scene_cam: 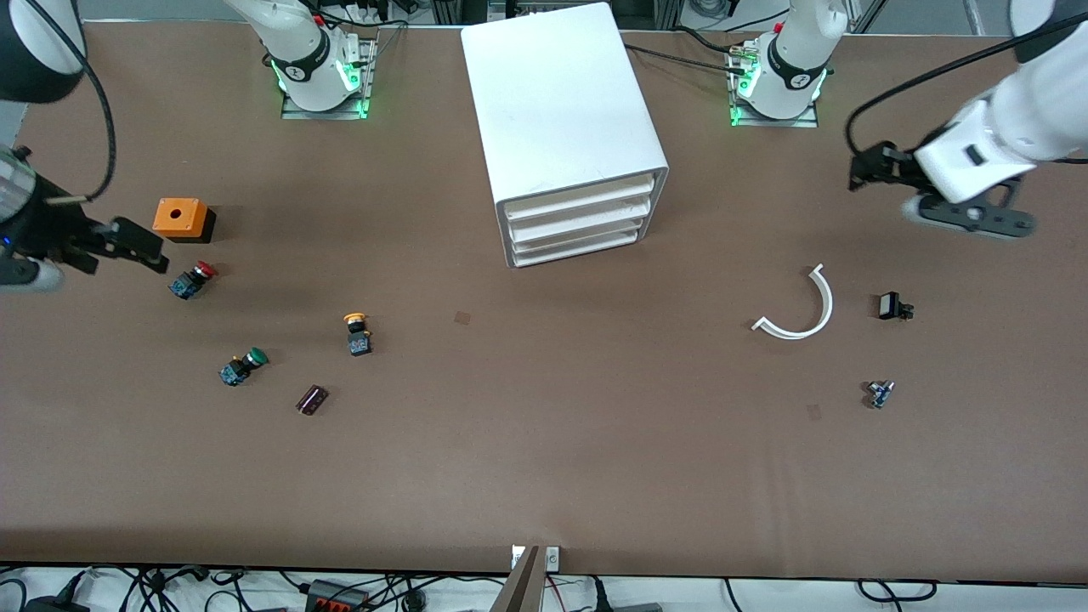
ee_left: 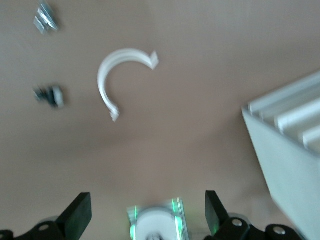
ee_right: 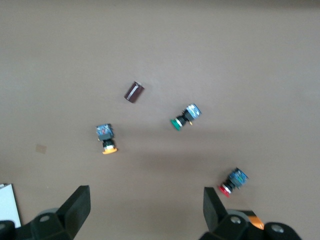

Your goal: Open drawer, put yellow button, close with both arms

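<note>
The white cabinet (scene_cam: 561,102) stands at the table's middle, near the robots' bases. Its top drawer (scene_cam: 580,201) is shut, like the two below it. The yellow button (scene_cam: 358,332) lies on the table toward the right arm's end, nearer the front camera than the cabinet; it also shows in the right wrist view (ee_right: 106,138). My right gripper (scene_cam: 136,245) is open and empty, up over the table beside the red button (scene_cam: 194,279). My left gripper (scene_cam: 869,165) is open and empty, up over the left arm's end of the table. The cabinet's corner shows in the left wrist view (ee_left: 292,165).
An orange box (scene_cam: 180,218), a green button (scene_cam: 243,365) and a dark cylinder (scene_cam: 312,399) lie near the yellow button. A white curved piece (scene_cam: 803,308) and two small parts (scene_cam: 893,306) (scene_cam: 880,393) lie toward the left arm's end.
</note>
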{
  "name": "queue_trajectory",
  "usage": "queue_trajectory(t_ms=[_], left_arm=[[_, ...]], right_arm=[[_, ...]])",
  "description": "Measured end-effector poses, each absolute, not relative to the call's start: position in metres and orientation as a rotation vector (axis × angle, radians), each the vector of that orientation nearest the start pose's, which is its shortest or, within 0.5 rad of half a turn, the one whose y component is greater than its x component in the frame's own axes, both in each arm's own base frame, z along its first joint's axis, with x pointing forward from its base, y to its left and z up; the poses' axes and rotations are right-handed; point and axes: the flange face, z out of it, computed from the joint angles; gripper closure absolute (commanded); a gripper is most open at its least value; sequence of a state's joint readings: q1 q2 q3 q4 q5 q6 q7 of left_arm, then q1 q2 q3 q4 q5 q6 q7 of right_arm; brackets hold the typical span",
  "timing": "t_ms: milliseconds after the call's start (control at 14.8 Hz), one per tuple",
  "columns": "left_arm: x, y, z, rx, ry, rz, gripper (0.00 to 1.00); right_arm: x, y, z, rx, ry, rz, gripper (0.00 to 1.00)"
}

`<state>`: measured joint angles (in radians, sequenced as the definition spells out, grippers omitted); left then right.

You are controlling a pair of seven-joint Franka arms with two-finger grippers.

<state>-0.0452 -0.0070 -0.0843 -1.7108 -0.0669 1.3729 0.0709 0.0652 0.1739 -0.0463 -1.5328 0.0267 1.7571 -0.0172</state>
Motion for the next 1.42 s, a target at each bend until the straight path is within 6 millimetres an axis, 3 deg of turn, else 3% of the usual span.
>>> queue_trajectory(t_ms=[203,541,743,946,1149,1351,1419], left_arm=[[0.507,-0.119,0.525,-3.122,0.436,0.724,0.0],[0.528,-0.158,0.479,-3.442,0.438,0.972,0.0],[0.546,-0.186,0.445,-3.664,0.467,0.938,0.0],[0.548,-0.209,0.397,-3.862,0.628,0.856,0.0],[0.538,-0.219,0.352,-4.037,0.79,0.771,0.0],[0.517,-0.226,0.311,-4.184,0.815,0.723,0.0],[0.511,-0.229,0.299,-4.203,0.827,0.731,0.04]], right_arm=[[0.65,0.045,0.525,-3.124,-0.115,-0.064,0.0],[0.676,0.072,0.456,-3.129,-0.174,0.03,0.0],[0.684,0.1,0.395,-3.131,-0.233,0.134,0.0],[0.684,0.132,0.344,-3.13,-0.304,0.227,0.0],[0.68,0.155,0.314,-3.127,-0.357,0.287,0.0],[0.68,0.162,0.294,-3.119,-0.399,0.304,0.0],[0.68,0.164,0.285,-3.106,-0.413,0.314,0.0]])
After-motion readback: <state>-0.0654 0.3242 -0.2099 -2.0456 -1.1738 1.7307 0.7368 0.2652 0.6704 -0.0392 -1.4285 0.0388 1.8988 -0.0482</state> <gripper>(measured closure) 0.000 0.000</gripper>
